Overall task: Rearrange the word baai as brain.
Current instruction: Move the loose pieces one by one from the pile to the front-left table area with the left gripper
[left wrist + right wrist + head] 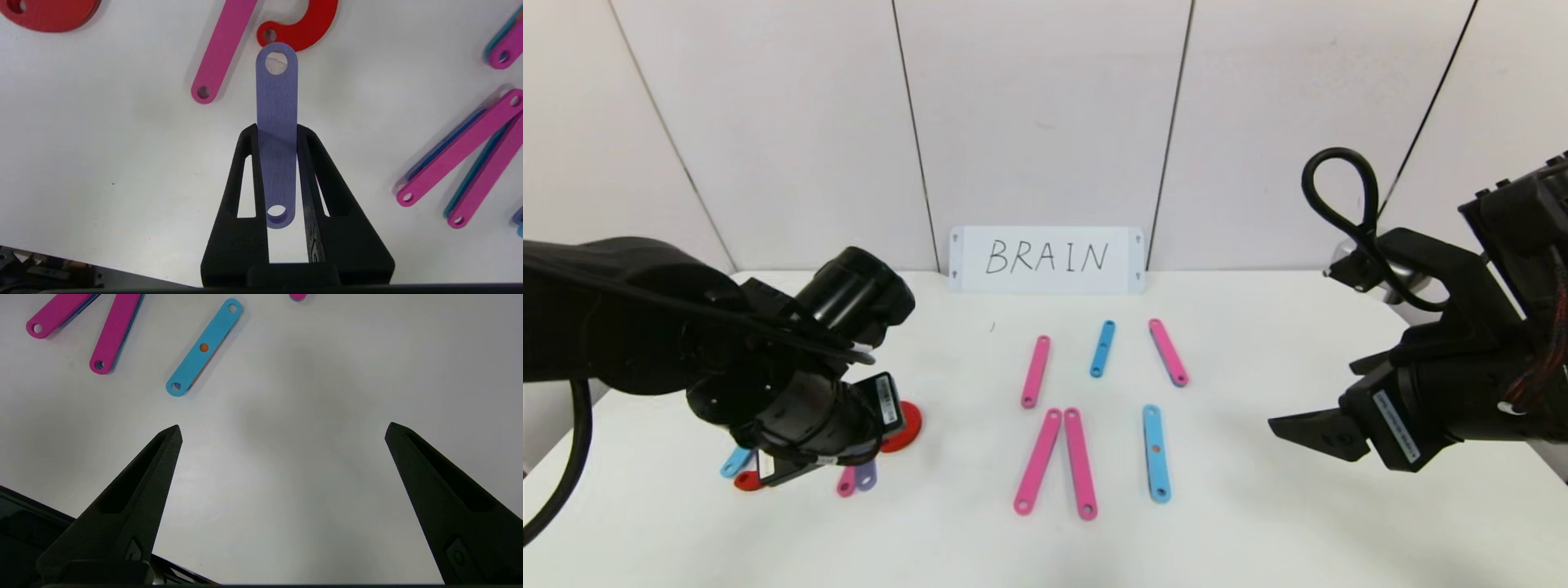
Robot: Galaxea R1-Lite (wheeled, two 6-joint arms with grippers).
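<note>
Purple strip (277,122) clamped edgewise in left hand (278,134) above desk (102,163), near red curve (304,24) and pink strip (222,49); judged light, stiff, smooth, best held mid-length across narrow edges. Right hand (282,433) held apart, idle at right side

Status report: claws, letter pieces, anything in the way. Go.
Left claw shut on purple strip, over the table's left side. Right claw open, empty, at the right. Pink and blue strips lie below the BRAIN card. Nothing in the way.
</note>
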